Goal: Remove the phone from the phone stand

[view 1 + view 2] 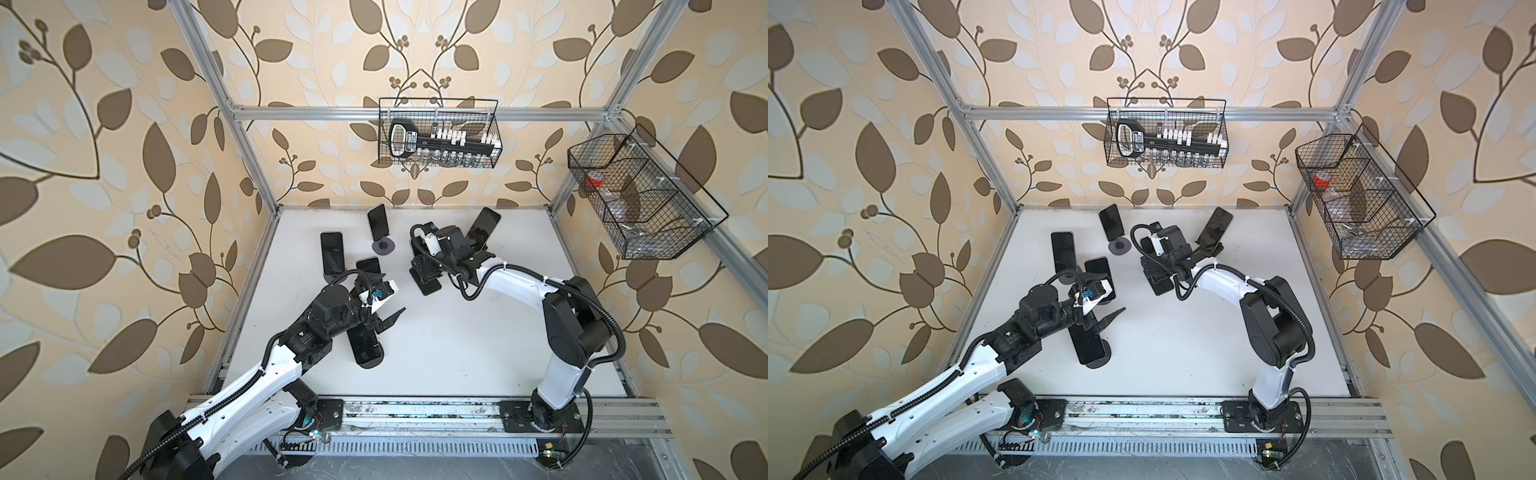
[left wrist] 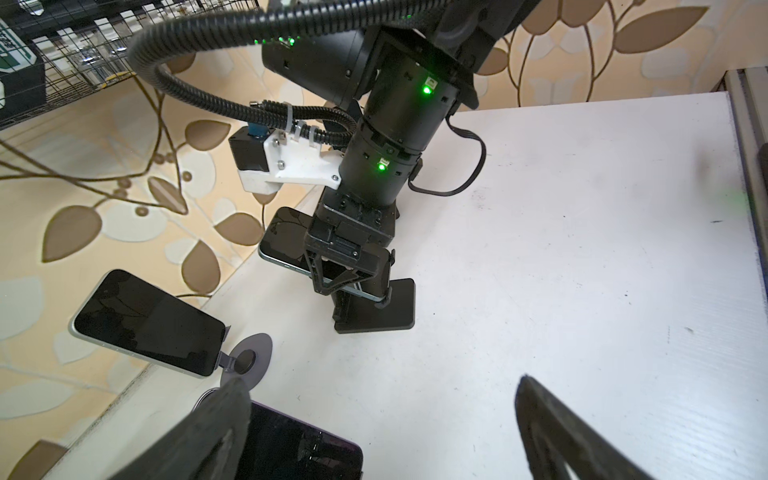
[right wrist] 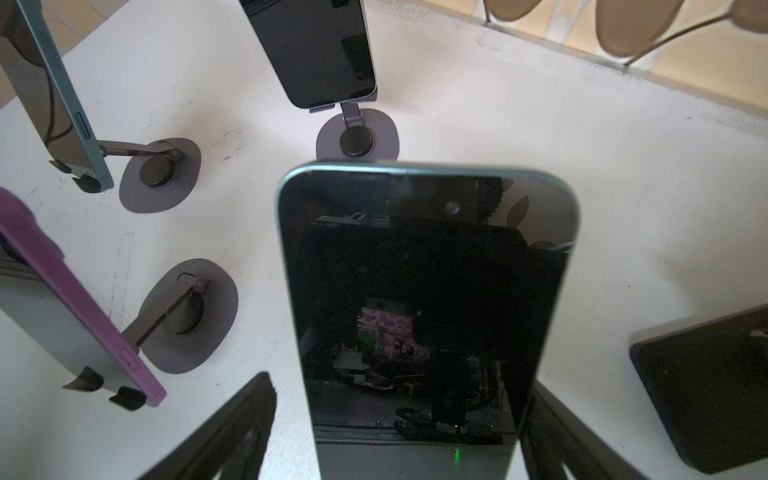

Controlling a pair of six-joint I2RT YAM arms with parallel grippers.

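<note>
The phone you are after, a black glass-fronted slab with a pale teal edge (image 3: 424, 291), sits over its black plastic stand with the flat rectangular base (image 2: 382, 311). It is mid-width on the white table (image 1: 478, 353), in the back half; in both top views your right wrist hides it. Your right gripper (image 3: 401, 382) points down at a slant over the phone's lower half, one finger along each long edge. A strip of table shows between one finger and the phone's edge, so I judge the jaws part-way in and not yet pinching.

The approach is done; the squeeze, the lift clear of the stand and the set-down are left. Whether the phone rests in its cradle I cannot tell.

Its screen faces up at the wrist camera. Its long axis runs from the fingers toward the back wall, front-camera end farthest from them, toward the black phone on the round grey-based stand (image 1: 378, 222). Your left gripper (image 2: 380, 386) hangs wide and empty beside a purple-edged phone (image 2: 299, 453)
</note>
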